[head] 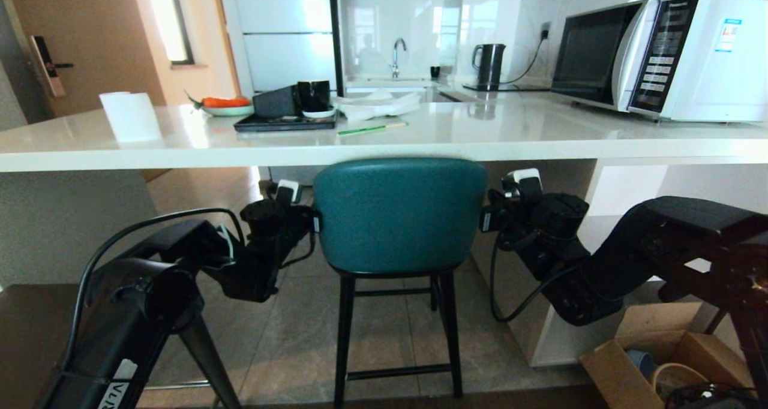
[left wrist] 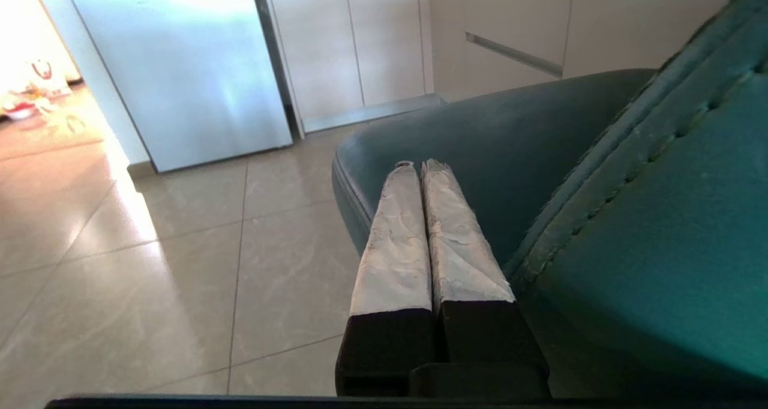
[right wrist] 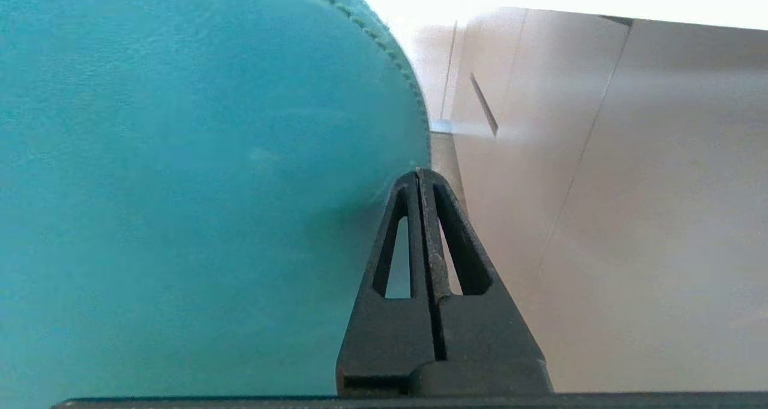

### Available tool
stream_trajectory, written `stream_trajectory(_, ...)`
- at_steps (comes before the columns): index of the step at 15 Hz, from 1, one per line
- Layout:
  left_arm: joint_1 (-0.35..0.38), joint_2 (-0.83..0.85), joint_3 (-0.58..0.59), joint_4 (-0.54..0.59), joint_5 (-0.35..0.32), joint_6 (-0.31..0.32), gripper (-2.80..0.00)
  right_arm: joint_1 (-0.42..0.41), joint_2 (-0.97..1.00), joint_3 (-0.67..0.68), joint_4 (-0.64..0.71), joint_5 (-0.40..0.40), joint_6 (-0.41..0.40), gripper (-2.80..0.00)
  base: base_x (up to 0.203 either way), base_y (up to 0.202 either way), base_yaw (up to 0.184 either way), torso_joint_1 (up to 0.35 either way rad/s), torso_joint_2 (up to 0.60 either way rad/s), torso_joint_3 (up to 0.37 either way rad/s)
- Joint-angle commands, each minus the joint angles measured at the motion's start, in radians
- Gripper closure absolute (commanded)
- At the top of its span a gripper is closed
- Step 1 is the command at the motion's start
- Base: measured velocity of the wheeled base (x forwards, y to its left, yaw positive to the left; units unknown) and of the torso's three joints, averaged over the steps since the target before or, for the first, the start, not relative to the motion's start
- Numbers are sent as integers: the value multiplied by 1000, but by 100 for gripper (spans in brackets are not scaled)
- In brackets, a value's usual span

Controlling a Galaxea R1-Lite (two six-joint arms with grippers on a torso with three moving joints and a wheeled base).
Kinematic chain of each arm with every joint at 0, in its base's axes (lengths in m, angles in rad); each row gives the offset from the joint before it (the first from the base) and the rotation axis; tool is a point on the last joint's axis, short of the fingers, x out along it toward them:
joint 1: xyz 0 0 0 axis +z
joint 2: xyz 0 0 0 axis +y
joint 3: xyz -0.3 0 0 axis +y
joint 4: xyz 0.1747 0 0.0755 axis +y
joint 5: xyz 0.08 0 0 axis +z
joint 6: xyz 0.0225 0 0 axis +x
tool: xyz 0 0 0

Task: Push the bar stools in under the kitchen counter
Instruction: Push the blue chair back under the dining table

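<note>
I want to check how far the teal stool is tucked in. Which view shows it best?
The head view: the whole teal stool, backrest to legs, sits just below the kitchen counter edge. The left wrist view shows only its seat and backrest side; the right wrist view only the backrest beside the shut right gripper.

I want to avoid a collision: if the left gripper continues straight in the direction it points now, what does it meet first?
Probably the teal stool: the shut left gripper points along the backrest's side, over the seat's edge. Beyond that lies open floor, then the fridge. Depth is unclear, so it might just skim past the seat.
</note>
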Motion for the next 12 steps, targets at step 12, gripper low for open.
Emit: stream_trajectory(12,85,-524,850,-269,0,0,0,-32,-326,396,-18,-4,6,0,0,0,0,0,0,0)
